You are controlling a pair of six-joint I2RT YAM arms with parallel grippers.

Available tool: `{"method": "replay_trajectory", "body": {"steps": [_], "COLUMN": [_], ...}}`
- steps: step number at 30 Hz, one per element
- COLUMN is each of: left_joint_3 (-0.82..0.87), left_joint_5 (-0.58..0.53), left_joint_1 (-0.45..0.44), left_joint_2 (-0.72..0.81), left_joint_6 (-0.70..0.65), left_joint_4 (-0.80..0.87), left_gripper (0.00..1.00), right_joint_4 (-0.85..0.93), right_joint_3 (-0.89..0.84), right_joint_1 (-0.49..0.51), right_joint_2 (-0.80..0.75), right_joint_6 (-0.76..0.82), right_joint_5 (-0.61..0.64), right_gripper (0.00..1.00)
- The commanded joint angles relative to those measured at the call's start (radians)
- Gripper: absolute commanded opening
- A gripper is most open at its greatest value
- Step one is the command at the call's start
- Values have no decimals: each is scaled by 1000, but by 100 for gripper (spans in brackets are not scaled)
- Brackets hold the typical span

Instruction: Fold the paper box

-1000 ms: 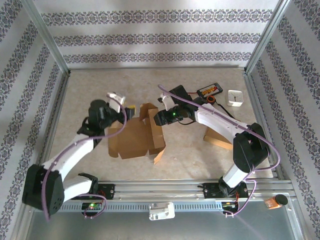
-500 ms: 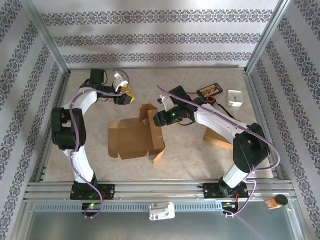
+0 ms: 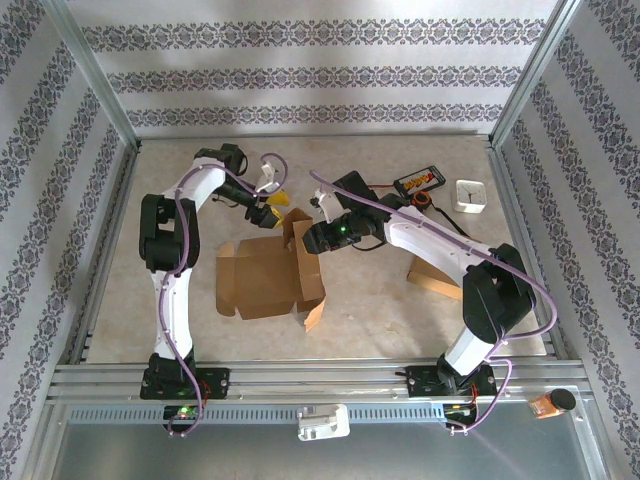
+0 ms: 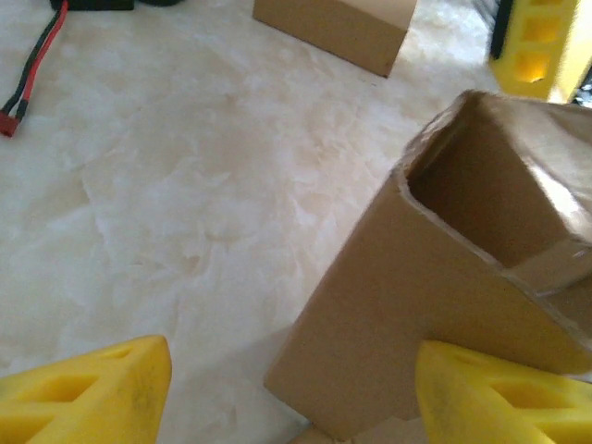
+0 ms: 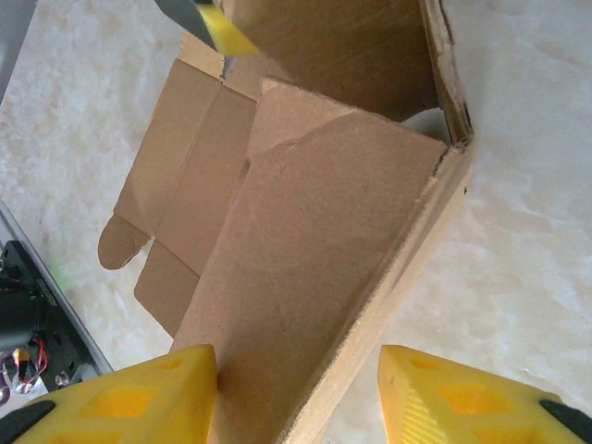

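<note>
Top external: one paper box (image 3: 268, 277), two grippers; right gripper (image 3: 312, 238) clamps its wall, left gripper (image 3: 272, 204) spread, empty.

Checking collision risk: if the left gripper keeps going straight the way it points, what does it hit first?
Probably the raised wall of the paper box, which stands between and just ahead of the left gripper's open yellow fingers. Depth is hard to judge.

2 white-black arms; purple cables; yellow fingers (image 5: 139, 402)
</note>
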State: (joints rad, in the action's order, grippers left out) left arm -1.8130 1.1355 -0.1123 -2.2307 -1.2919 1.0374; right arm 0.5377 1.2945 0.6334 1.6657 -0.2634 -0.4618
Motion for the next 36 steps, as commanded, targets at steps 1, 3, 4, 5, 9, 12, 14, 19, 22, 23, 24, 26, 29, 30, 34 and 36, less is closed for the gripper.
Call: {"method": "replay_trajectory", "body": {"steps": [1,3,4,5,9,12,14,19,22,23,24,26,29,30,34,36], "left_joint_3": [84,89,84,79,64,22,-14,-42,-39,-36,-31,-22,-16,-14,30,70], "left_joint_5": [-33,-11,-4,-2,-56,-55,-42,-40,-69,-80,-91,-113,-143,-152,-185,-204], "left_joint_1": [0,-5,-7,-15,-48,-58,-62,-86,-107,-114,-118,-129,-145,-149,-163,-171], "left_joint_2": [62,70,69,67,63,49,37,22,23,24,26,29,29,29,49,67], "left_joint_6": [99,86,71,41,-46,-122,-166,-196,-194,-187,-178,-150,-123,-113,-27,5], "left_joint_4": [-189,-179,-157,-127,-42,76,150,211,222,217,210,182,158,149,48,-10], "left_gripper": [70,70,70,71,78,82,82,82,81,81,81,81,79,78,71,62], "right_joint_4": [46,48,48,50,50,52,51,43,35,31,30,28,27,25,15,13], "right_joint_3": [24,29,31,32,34,31,29,29,26,24,22,19,13,11,7,5], "right_joint_1": [17,18,18,18,19,17,16,8,3,1,1,1,-1,0,0,0], "right_joint_2": [29,33,35,37,43,40,36,39,38,36,34,28,22,20,17,17], "right_joint_6": [-8,-8,-8,-8,-7,0,3,1,-3,-6,-7,-7,-8,-9,-17,-19], "right_joint_5": [-2,2,1,2,14,24,29,22,17,18,18,19,23,25,26,29], "right_gripper": [49,49,49,49,49,49,49,49,49,49,49,49,49,49,49,49]}}
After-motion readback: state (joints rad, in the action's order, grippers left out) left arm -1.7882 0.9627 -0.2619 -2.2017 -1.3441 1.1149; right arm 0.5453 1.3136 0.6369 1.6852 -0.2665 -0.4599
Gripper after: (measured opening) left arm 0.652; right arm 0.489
